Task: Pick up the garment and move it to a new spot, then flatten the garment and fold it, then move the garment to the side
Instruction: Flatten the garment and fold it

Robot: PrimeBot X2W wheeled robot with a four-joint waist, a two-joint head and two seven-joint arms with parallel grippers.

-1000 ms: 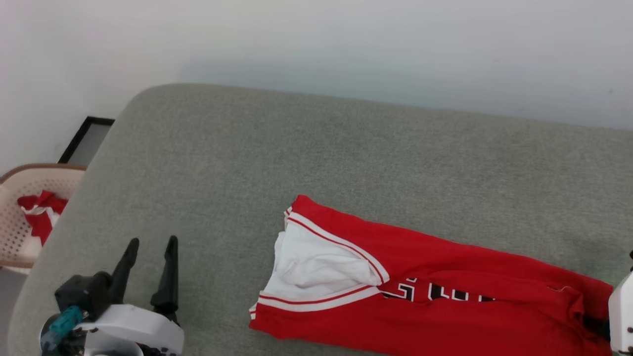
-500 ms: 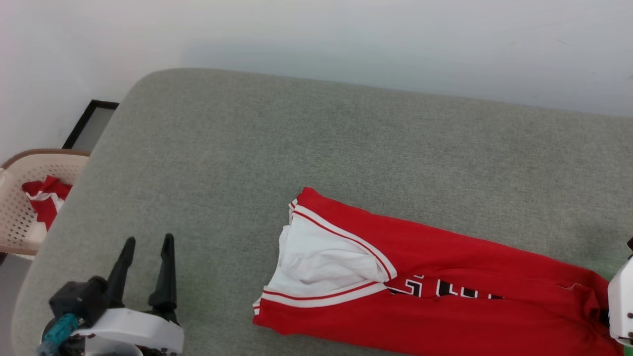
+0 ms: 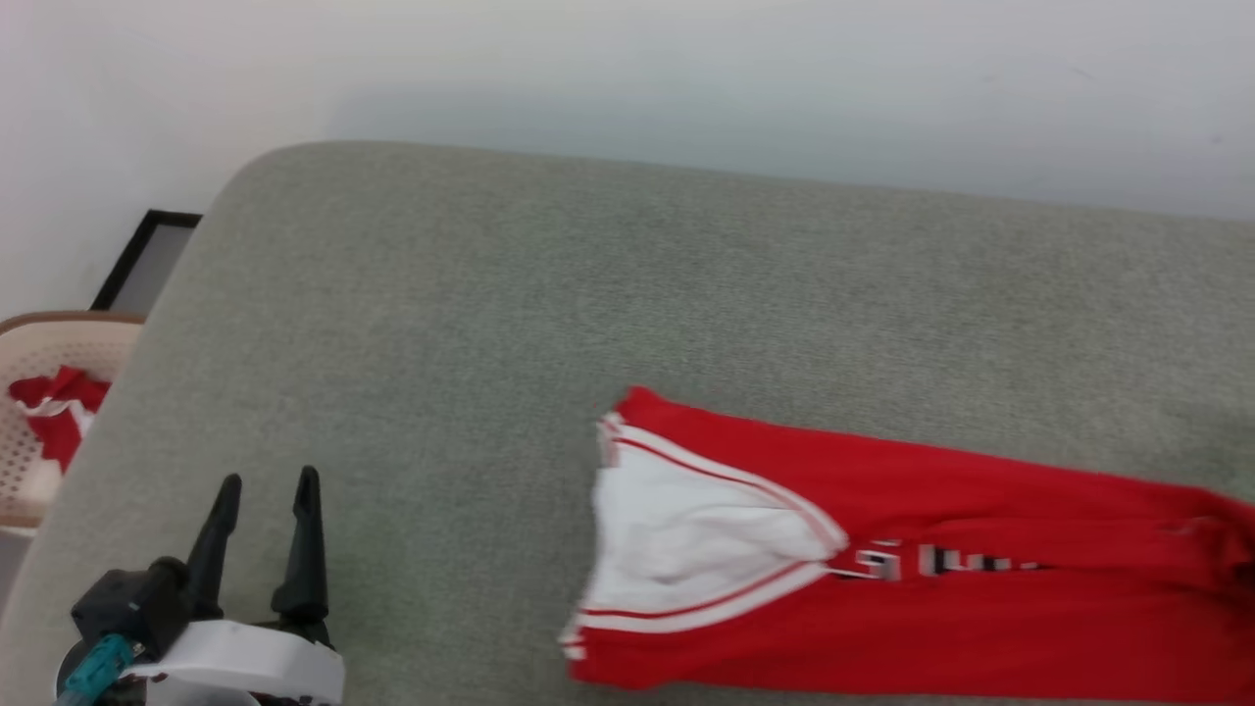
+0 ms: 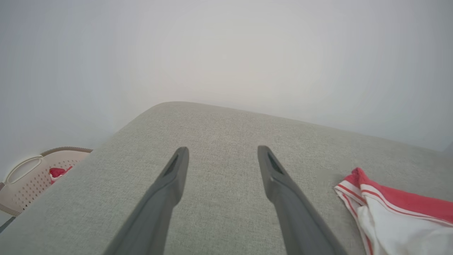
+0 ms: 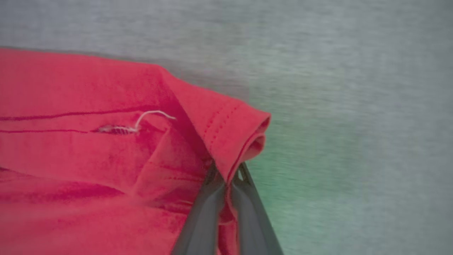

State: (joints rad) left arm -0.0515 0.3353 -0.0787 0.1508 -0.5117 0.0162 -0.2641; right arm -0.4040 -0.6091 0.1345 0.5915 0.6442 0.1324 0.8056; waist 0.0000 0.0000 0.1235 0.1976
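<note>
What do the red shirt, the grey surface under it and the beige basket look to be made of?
Red shirt: soft matte knit, likely cotton or polyester; it creases limply and shows stitched hem rows. Grey surface: woven upholstery-like fabric, with a fine visible weave. Basket: probably moulded plastic, smooth, with regular rows of holes.

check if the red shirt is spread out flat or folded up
Folded. The shirt lies as a narrow band, white panel showing at one end, chest letters half hidden.
</note>
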